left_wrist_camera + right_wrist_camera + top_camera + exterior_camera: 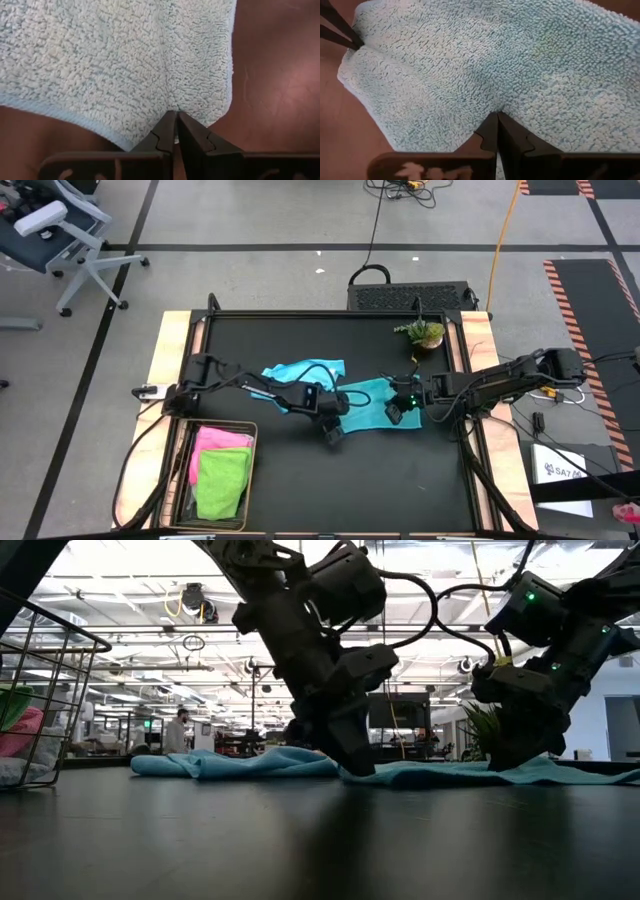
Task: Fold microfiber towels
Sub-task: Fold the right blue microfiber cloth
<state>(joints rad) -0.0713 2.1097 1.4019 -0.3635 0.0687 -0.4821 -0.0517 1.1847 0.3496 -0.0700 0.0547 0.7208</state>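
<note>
A teal microfiber towel point(372, 402) lies flat in the middle of the black table. A light blue towel point(303, 370) lies crumpled just beyond it to the left. My left gripper point(333, 432) is shut on the teal towel at its near left corner. My right gripper point(398, 415) is shut on its middle farther right. Both grippers slant down onto the cloth, as the low view shows for the left gripper point(358, 768) and the right gripper point(515, 760). A pink towel point(220, 440) and a lime green towel point(222, 482) lie in a wire basket. My left gripper pinches the teal towel close to its corner point(172, 106) between the two fingers, slanting down from the table's left. A crease point(167, 65) runs away from the fingertips. The towel rests on the table; one layer or several, I cannot tell. My right gripper is down shut on the teal towel well inside its edges, slanting down from the table's right. The cloth spreads flat on the table beyond the fingertips. My left gripper's fingers point(337, 25) show at the towel's far corner in this view.
The wire basket point(254, 480) stands at the near left of the table. A small potted plant point(425, 333) stands at the far right. Bare black tabletop lies in front of the teal towel toward the near edge.
</note>
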